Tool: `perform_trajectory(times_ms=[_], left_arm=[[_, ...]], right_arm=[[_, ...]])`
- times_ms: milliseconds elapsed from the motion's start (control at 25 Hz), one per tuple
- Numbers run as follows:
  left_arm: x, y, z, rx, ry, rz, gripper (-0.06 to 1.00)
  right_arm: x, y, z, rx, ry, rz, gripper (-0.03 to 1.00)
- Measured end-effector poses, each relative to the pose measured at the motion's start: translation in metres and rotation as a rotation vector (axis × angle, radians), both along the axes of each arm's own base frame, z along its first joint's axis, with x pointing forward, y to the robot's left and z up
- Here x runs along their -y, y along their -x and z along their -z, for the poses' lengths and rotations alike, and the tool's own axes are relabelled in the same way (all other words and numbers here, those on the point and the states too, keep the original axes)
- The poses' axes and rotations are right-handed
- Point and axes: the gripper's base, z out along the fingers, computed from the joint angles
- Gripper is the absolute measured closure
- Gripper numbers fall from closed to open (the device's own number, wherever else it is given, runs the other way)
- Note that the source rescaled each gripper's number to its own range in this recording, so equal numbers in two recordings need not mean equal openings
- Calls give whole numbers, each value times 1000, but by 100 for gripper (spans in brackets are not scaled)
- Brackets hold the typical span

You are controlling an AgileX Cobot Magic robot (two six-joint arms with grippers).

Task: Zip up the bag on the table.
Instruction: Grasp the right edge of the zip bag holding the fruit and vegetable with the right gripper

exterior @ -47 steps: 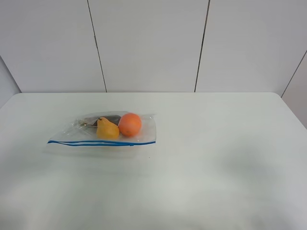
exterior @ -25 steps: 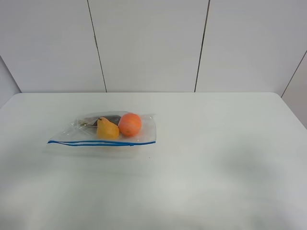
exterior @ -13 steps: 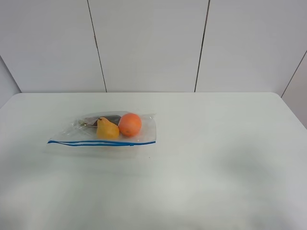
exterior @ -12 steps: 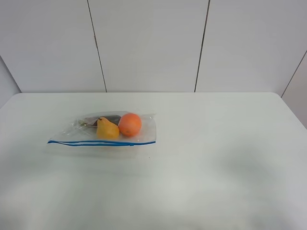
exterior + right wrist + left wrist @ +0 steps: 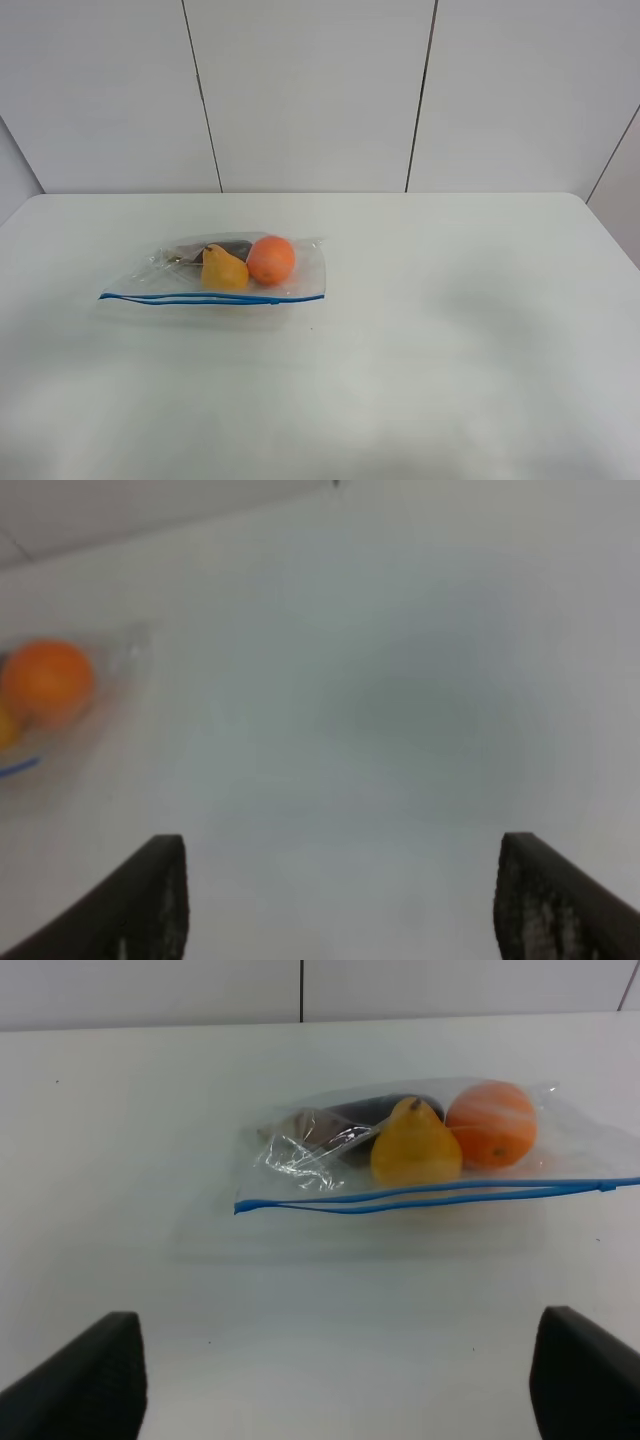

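The clear crinkly bag (image 5: 215,272) lies flat on the white table (image 5: 420,330), left of centre, its blue zip strip (image 5: 200,298) along the near edge. Inside are an orange (image 5: 271,259), a yellow pear (image 5: 224,270) and a dark fruit (image 5: 232,247). The left wrist view shows the bag (image 5: 420,1160) ahead of my left gripper (image 5: 340,1380), which is open and empty with black fingertips (image 5: 85,1375) wide apart. My right gripper (image 5: 340,900) is open and empty over bare table, the bag's orange (image 5: 45,680) off to one side. Neither gripper shows in the exterior view.
Grey wall panels (image 5: 310,95) rise behind the table's far edge. The table's rounded far corners show at both sides.
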Motion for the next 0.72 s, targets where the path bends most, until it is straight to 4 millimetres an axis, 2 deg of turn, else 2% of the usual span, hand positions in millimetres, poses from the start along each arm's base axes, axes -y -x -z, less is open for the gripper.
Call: perform_trajectory(times_ms=[240,360,600,720], left_arm=[[0,0,0,0,0,0,-6],[0,0,0,0,0,0,-6],[0,0,0,0,0,0,-6],[0,0,0,0,0,0,-6]], right_arm=[[-20,-72,12,-182,-77,-145,4],[-32,-105,27,-272,-163,-208,4],[-52,-156,67,-420,-356,-294,4],[-60,-173,89,-469,-455,-322,4]])
